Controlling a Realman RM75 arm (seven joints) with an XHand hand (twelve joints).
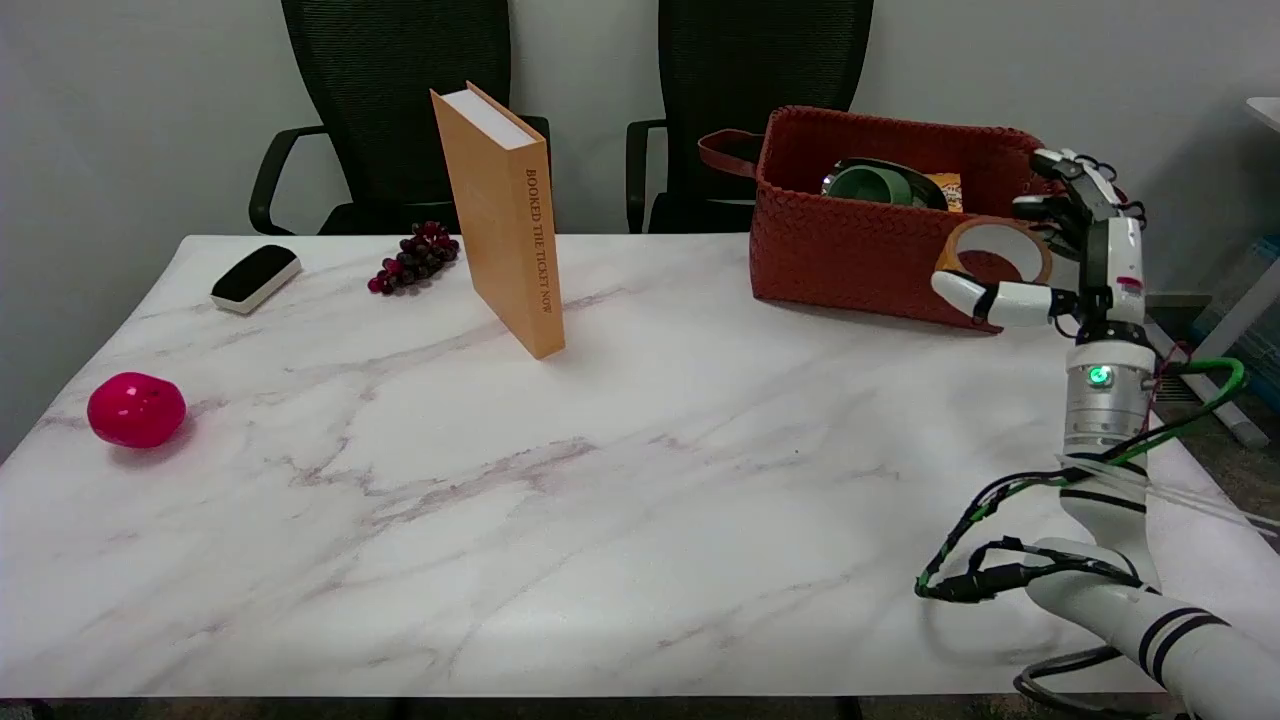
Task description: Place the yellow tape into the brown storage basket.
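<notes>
My right hand (1070, 250) pinches the yellow tape (997, 250) in the air at the near right corner of the brown storage basket (850, 250), apparently not yet inside, so lowering and releasing remain.

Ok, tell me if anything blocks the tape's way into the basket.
Nothing visible does. The right hand holds the yellow tape by the brown basket's open top; a green roll lies inside, leaving room.

basket (850, 262) open above, book (505, 215) well apart
</notes>
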